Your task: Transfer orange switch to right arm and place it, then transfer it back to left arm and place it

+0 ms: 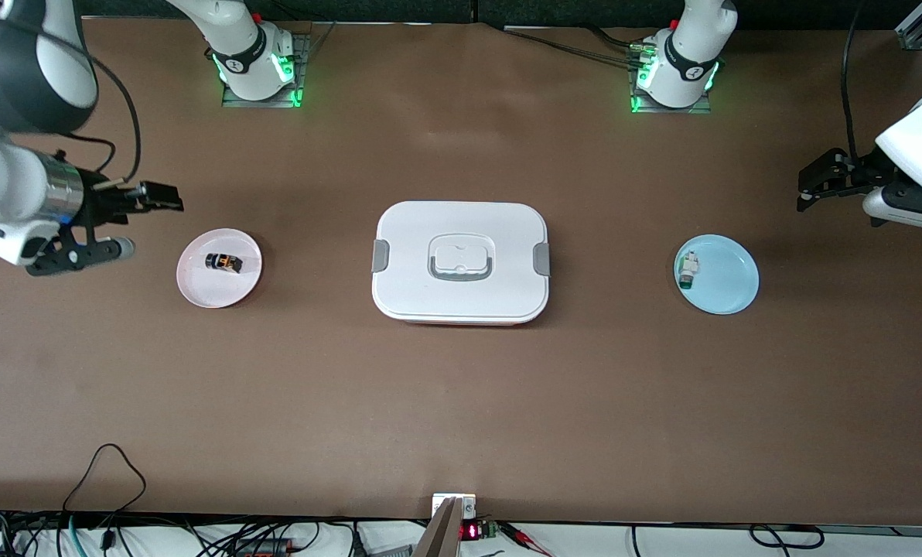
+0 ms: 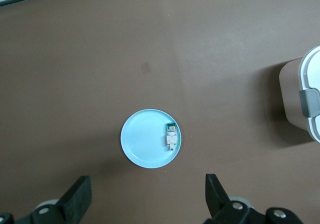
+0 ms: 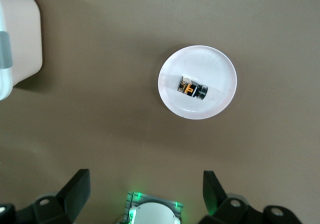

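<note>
The orange switch (image 1: 223, 263) (image 3: 192, 90) lies on its side on a pink plate (image 1: 198, 282) (image 3: 210, 69) toward the right arm's end of the table. The white box (image 1: 461, 224) (image 2: 310, 99) (image 3: 17, 39) sits closed at the table's middle. My right gripper (image 1: 142, 223) (image 3: 145, 184) hangs open and empty over bare table beside the pink plate, at the table's end. My left gripper (image 1: 807, 193) (image 2: 146, 194) is open and empty too, over the table's other end, apart from the blue plate.
A blue plate (image 1: 728, 278) (image 2: 142, 139) toward the left arm's end holds a white-and-green part (image 1: 688, 271) (image 2: 171, 135). The arm bases (image 1: 260, 70) (image 1: 674, 73) glow green along the robots' edge. Cables (image 1: 105, 480) lie at the edge nearest the front camera.
</note>
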Controlling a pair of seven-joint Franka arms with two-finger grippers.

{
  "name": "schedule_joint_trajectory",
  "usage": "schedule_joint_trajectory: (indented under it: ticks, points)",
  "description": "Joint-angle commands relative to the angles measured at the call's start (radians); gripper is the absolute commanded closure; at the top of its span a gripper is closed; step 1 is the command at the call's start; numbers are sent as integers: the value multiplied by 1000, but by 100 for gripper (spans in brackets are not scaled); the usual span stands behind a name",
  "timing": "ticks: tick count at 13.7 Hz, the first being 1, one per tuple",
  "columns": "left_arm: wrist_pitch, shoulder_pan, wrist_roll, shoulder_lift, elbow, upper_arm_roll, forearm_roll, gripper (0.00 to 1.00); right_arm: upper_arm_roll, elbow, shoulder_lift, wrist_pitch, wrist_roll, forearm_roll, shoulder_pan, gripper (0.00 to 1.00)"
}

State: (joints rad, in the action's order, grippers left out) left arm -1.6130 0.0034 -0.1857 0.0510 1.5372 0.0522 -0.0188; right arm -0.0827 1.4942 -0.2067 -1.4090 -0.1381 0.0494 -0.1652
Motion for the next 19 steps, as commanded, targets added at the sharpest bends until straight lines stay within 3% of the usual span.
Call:
schedule_joint_trajectory:
  ticks: [1, 4, 10, 15, 19]
  points:
    - [19, 4, -14, 18, -34, 3, 2, 0, 1, -86, 10, 33, 28, -119, -50, 0]
    - [19, 9, -17, 18, -34, 2, 2, 0, -12, -86, 18, -91, 40, -137, 25, 0]
    - [19, 18, -15, 18, -34, 2, 2, 0, -9, -48, 36, -160, 134, -120, 177, 0]
    - [19, 17, -15, 18, -34, 3, 2, 0, 26, 96, 107, -260, 74, -118, 230, 0]
    - [19, 18, -14, 18, -34, 3, 2, 0, 29, 142, 157, -242, 89, -114, 222, 0]
